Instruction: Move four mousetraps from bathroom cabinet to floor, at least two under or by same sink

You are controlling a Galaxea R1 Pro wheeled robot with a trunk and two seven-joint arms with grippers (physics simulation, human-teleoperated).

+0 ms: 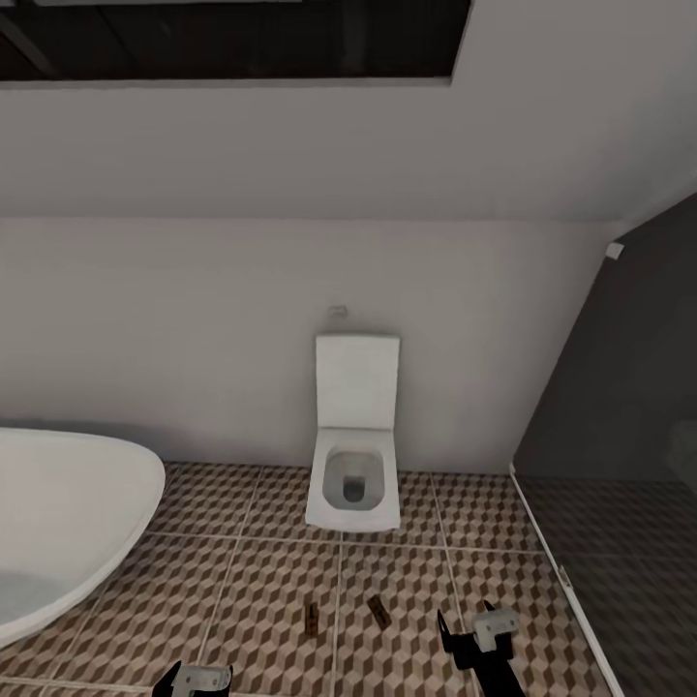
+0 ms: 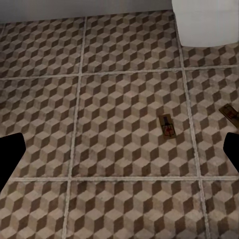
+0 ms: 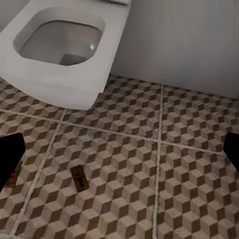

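Note:
Two mousetraps lie flat on the cube-patterned bathroom floor (image 1: 242,581) in front of the toilet: one (image 1: 311,618) left of a grout line, the other (image 1: 378,610) just to its right. The left wrist view shows them (image 2: 167,126) (image 2: 230,113), the right wrist view too (image 3: 79,178) (image 3: 14,175). My left gripper (image 1: 194,678) (image 2: 122,149) hangs open over bare tiles, left of the traps. My right gripper (image 1: 474,634) (image 3: 122,149) is open and empty, right of them. The cabinet and the sink are out of view.
A white toilet (image 1: 354,484) (image 3: 64,45) stands against the back wall. The oval white bathtub (image 1: 58,523) fills the left side. A dark glass partition (image 1: 620,465) with a floor rail bounds the right.

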